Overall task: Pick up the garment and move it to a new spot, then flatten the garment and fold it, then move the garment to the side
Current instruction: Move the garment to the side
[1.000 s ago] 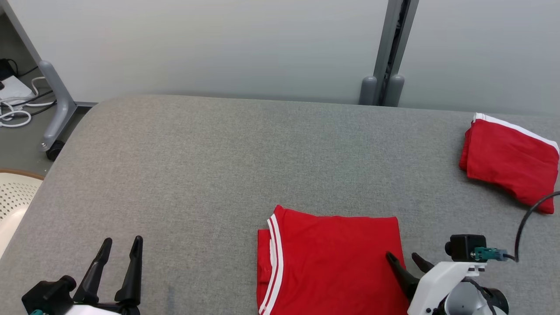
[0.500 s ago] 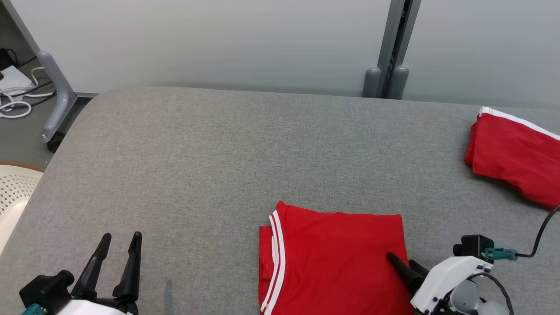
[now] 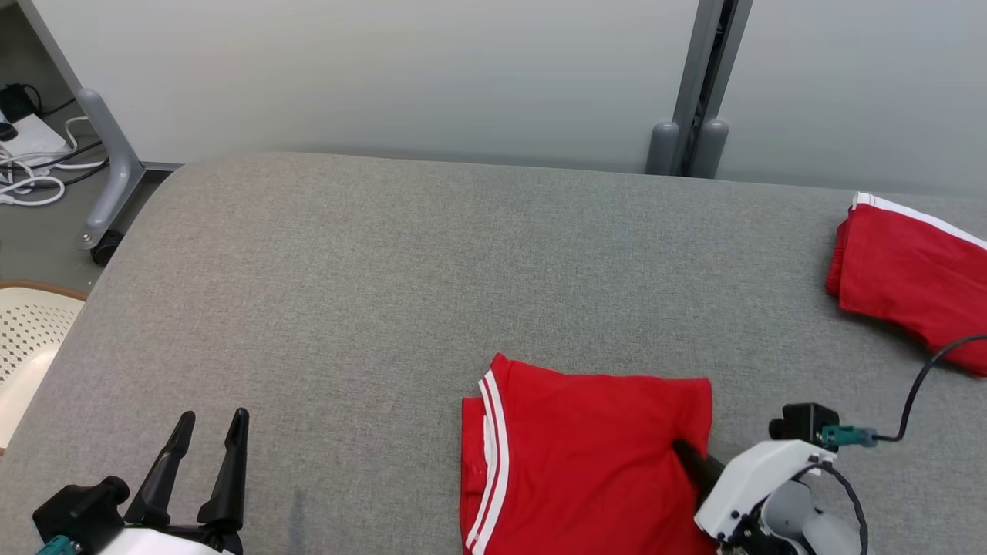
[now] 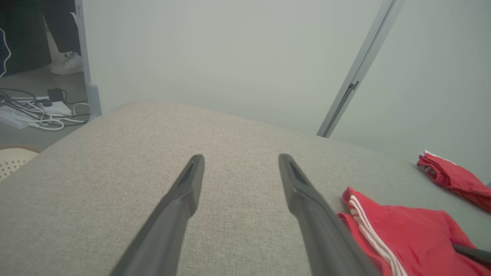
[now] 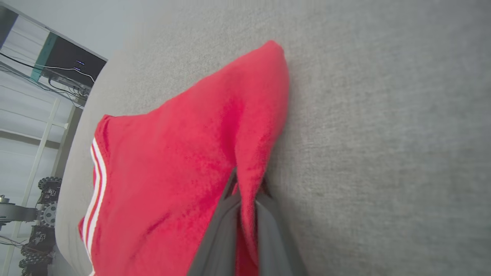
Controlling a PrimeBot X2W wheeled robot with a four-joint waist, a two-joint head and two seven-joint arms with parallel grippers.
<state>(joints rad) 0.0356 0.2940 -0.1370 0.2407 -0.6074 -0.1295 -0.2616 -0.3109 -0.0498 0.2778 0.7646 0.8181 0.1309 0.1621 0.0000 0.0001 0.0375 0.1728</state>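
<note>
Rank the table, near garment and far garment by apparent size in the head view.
1. table
2. near garment
3. far garment, though it lies farther off and the frame crops it.

Left gripper [image 3: 215, 417] rests with fingers parted, pointing forward; right gripper [image 5: 248, 186], angled inward, pinches the red garment [image 3: 594, 455] at its edge.

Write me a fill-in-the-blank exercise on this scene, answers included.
The right gripper is ____ on the garment's edge.
The left gripper is ____, holding nothing.
The garment's stripes are ____.
A second garment lies far ____ on the table.
Answers: shut; open; white; right.
</note>
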